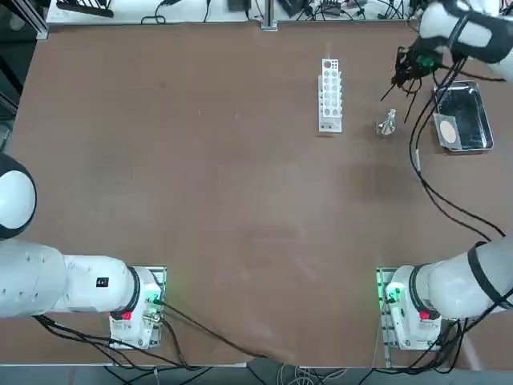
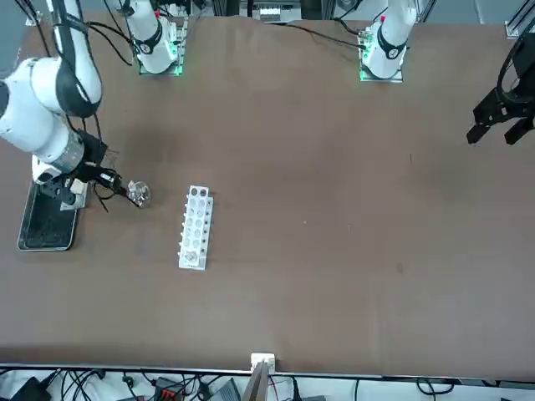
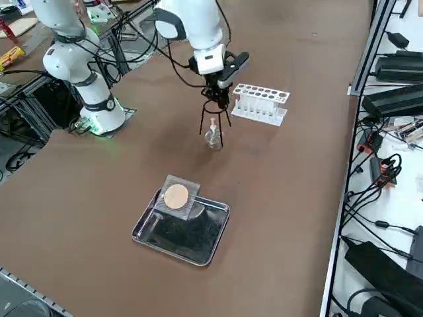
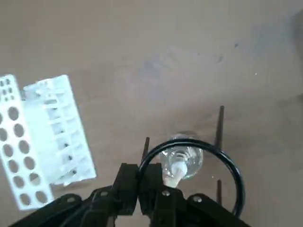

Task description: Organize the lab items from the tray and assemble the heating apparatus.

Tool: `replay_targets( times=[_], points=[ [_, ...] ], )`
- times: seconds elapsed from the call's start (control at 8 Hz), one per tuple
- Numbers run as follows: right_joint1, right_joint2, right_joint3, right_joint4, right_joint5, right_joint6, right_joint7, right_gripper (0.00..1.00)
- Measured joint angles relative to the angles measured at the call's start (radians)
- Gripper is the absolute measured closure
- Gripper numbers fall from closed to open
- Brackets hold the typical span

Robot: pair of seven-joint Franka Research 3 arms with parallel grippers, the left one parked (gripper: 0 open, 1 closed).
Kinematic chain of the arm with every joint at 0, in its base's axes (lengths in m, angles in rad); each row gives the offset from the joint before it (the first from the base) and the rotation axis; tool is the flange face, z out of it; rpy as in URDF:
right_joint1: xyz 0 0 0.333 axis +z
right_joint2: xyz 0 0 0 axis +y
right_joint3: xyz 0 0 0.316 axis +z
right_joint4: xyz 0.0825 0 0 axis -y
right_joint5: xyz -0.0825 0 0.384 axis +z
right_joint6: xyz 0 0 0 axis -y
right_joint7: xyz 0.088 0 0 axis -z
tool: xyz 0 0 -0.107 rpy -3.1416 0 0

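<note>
My right gripper is shut on the rim of the black wire ring tripod, holding it up over the small clear burner. In the wrist view the ring circles the burner and its white wick from above, with the thin legs pointing down around it. The burner stands on the table between the rack and the shiny metal tray. The grey mesh square with its tan round centre lies across the near end of the tray. I cannot tell whether the legs touch the table.
A white rack with rows of holes stands just left of the burner, close to the tripod. Cables trail from the right arm past the tray. The table's far edge runs well beyond the gripper.
</note>
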Motion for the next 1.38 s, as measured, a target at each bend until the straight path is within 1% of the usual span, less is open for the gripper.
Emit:
replay_targets(
  times=[0.12,0.25,0.38,0.75,1.0,1.38],
  points=[
    [0.007,-0.01,0.0,-0.044,0.0,0.032,0.004,0.93],
    [0.014,-0.016,0.001,-0.067,0.001,0.048,0.011,0.93],
    [0.018,-0.019,0.002,-0.076,0.002,0.052,0.016,0.93],
    [0.027,-0.019,0.002,-0.087,0.053,0.067,0.02,0.93],
    [0.039,-0.013,0.002,-0.107,0.058,0.093,0.023,0.93],
    [0.043,0.02,0.002,-0.118,0.06,0.121,0.024,0.93]
  ],
)
